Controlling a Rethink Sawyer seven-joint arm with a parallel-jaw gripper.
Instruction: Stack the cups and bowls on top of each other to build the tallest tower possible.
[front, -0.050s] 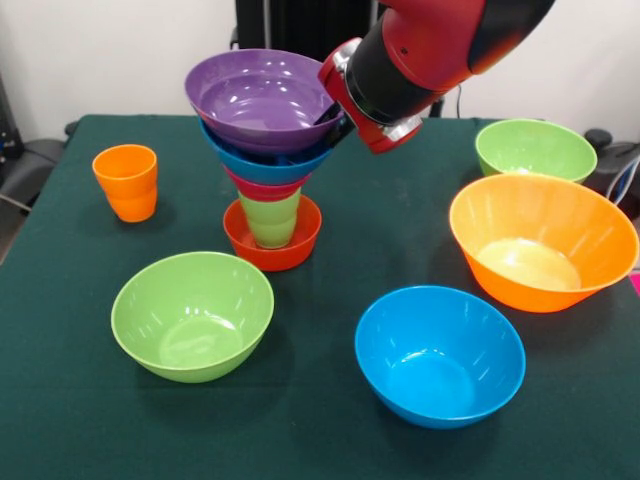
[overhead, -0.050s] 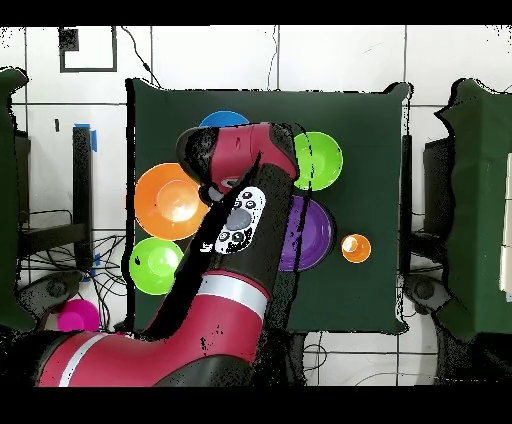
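The tower stands mid-table: a red-orange bowl (front, -0.050s: 272, 245) at the base holds a light green cup (front, -0.050s: 270, 218), with a pink bowl (front, -0.050s: 265, 187), a blue bowl (front, -0.050s: 262, 162) and a tilted purple bowl (front, -0.050s: 260, 98) (overhead, -0.050s: 312, 238) above it. My gripper (front, -0.050s: 335, 120) is at the purple bowl's right rim, under the red wrist; its state is hidden. An orange cup (front, -0.050s: 127, 182) (overhead, -0.050s: 356, 248) stands alone to the left. In the overhead view the arm covers part of the purple bowl.
Loose bowls lie on the green table (front, -0.050s: 80, 400): lime green (front, -0.050s: 192, 315) (overhead, -0.050s: 318, 160) near front left, blue (front, -0.050s: 440, 355) (overhead, -0.050s: 224, 120) front right, large orange (front, -0.050s: 543, 240) (overhead, -0.050s: 170, 200) right, another green (front, -0.050s: 535, 150) (overhead, -0.050s: 155, 265) far right.
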